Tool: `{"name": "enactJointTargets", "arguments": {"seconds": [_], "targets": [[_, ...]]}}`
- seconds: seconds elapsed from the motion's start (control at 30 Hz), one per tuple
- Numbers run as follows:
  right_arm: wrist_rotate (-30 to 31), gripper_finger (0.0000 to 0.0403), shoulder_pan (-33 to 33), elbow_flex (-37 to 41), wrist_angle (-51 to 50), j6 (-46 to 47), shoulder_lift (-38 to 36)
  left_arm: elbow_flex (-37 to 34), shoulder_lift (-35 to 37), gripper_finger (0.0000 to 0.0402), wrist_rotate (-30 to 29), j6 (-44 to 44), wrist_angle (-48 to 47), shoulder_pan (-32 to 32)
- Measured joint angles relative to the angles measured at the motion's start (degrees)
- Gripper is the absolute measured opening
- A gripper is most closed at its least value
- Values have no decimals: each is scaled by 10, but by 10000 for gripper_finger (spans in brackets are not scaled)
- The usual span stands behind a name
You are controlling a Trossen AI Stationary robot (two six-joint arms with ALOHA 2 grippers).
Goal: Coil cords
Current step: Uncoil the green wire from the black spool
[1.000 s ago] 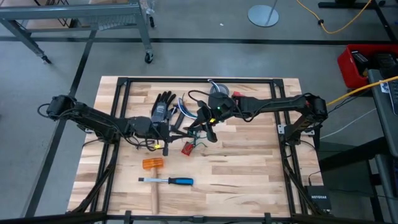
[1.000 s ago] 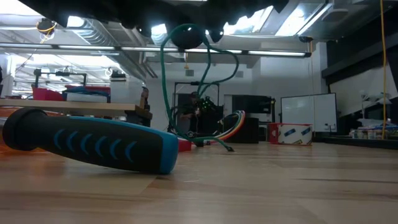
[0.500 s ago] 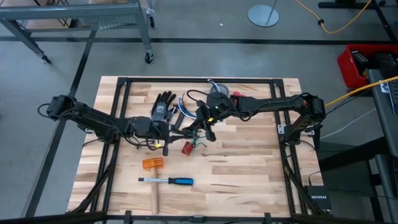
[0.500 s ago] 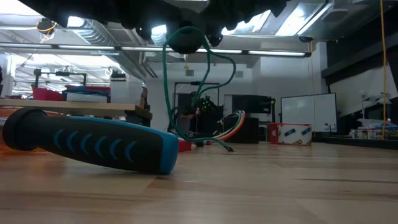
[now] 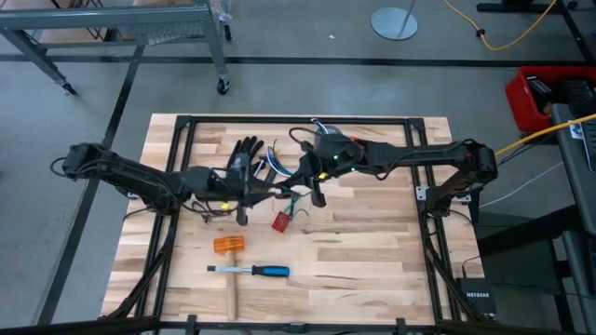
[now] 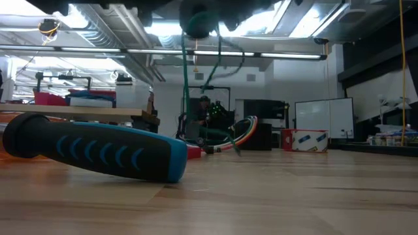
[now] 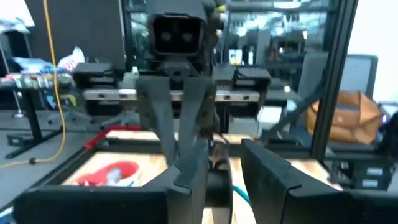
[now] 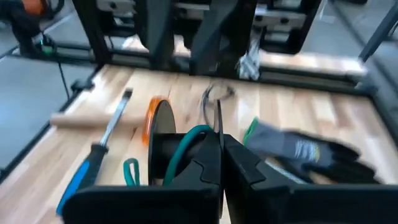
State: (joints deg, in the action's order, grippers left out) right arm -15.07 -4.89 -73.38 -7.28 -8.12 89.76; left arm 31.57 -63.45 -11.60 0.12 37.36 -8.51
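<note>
Low view: green cord (image 6: 196, 78) hangs in thin loops.

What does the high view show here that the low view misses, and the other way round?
Only the high view shows both arms meeting mid-table, the left gripper beside the black glove, the right gripper by it, plus the orange-headed mallet. Only the low view shows the green cord hanging in a loop from above, and the room behind. Both show the blue-handled screwdriver and the small red block.
</note>
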Motion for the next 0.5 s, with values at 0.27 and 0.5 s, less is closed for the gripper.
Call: {"name": "enactJointTargets", "arguments": {"seconds": [0.27, 0.5], "targets": [[-28, 2, 0, -1, 86, 1, -42, 0, 28, 78, -2, -16, 0, 0], [-84, 2, 0, -1, 176, 3, -60, 0, 19, 83, -2, -17, -2, 0]]}}
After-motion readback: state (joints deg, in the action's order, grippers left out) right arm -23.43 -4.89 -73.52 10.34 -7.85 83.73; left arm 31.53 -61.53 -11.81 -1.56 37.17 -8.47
